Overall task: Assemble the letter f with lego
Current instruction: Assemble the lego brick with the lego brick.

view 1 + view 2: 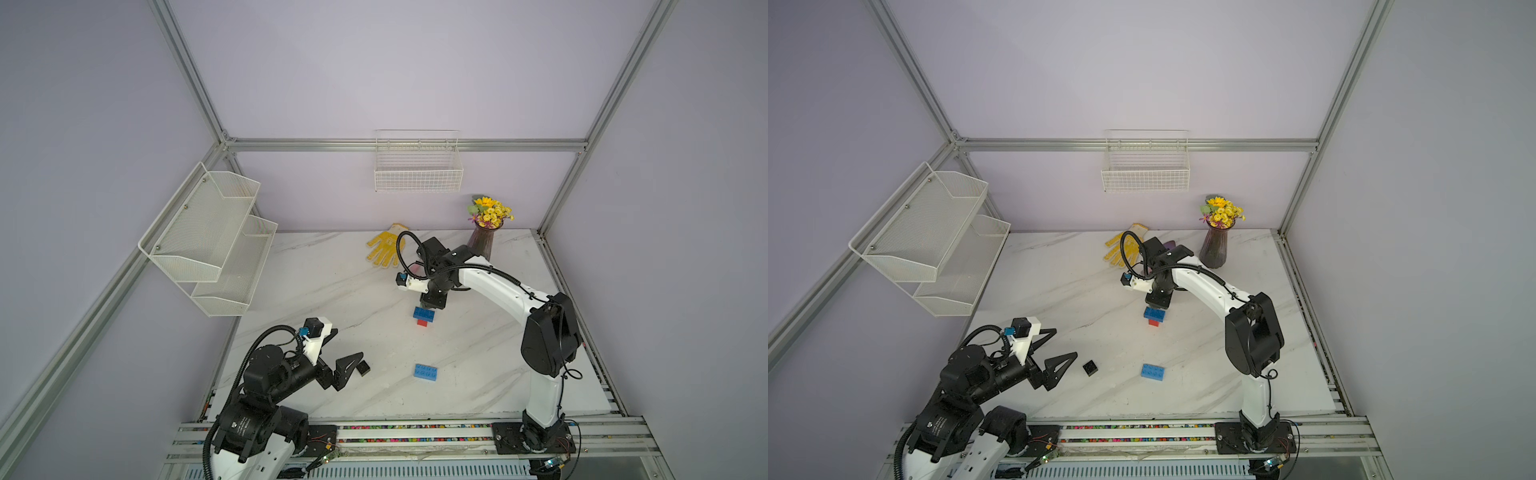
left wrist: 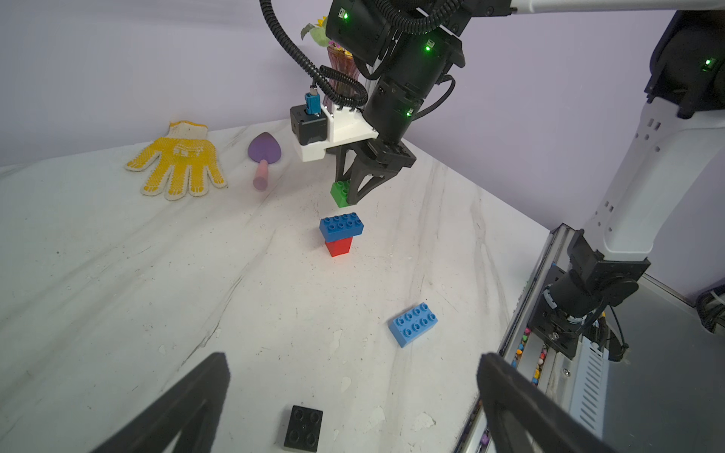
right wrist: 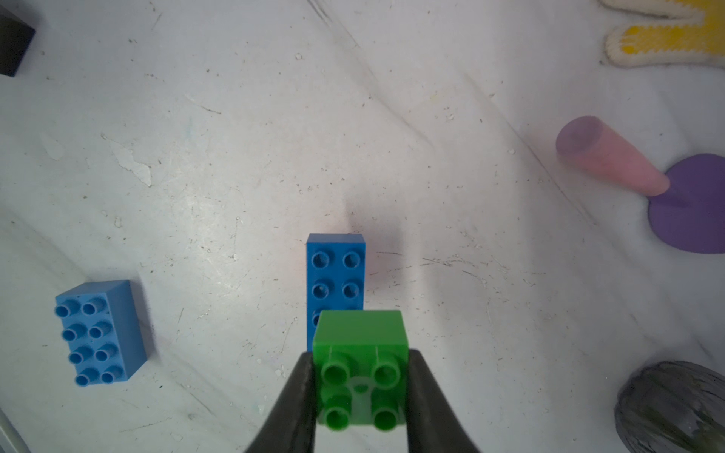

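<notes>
My right gripper point(image 3: 361, 356) is shut on a green brick point(image 3: 359, 333), studs toward its wrist camera. It hangs just above one end of a blue brick point(image 2: 341, 226) that sits on a red brick point(image 2: 338, 248) mid-table; both top views show this stack point(image 1: 424, 315) point(image 1: 1154, 313) under the gripper point(image 1: 432, 304). A loose blue brick point(image 1: 425, 371) point(image 3: 100, 333) lies nearer the front. A black brick point(image 2: 303, 427) point(image 1: 1090, 368) lies studs up just in front of my left gripper point(image 2: 353, 359) point(image 1: 348, 344), which is wide open and holds nothing.
A yellow glove point(image 1: 385, 246) and a purple trowel point(image 2: 264, 157) lie near the back wall. A vase of flowers point(image 1: 482, 245) stands behind the right arm. A wire basket point(image 1: 417, 170) hangs on the back wall and a mesh shelf point(image 1: 208, 241) on the left frame.
</notes>
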